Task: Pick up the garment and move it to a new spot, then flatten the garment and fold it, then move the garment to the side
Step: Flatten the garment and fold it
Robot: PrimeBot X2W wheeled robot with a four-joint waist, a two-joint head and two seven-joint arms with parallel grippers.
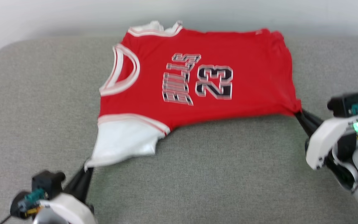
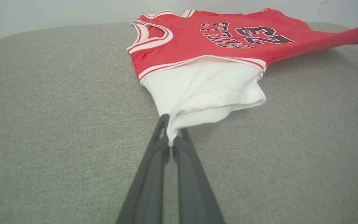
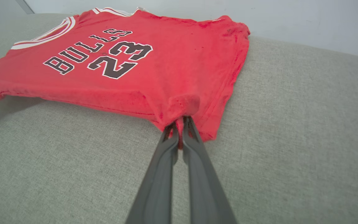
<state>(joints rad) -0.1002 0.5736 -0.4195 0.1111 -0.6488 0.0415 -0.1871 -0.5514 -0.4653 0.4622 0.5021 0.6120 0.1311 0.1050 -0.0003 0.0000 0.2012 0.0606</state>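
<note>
The shirt (image 1: 197, 77) lies face up on a grey fabric cushion (image 1: 213, 180). Its collar points to the robot's left and its far edge reaches a pale wall (image 1: 57, 15). The left gripper (image 2: 170, 138) is clamped on a corner of the white sleeve (image 2: 204, 90). The right gripper (image 3: 180, 126) is clamped on the red hem corner. The near edge is stretched taut between them, slightly off the cushion.

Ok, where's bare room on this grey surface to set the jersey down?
The near strip of the grey surface, between left gripper and right gripper, is bare; so is the stretch left of the garment, which crowds the far middle.
</note>
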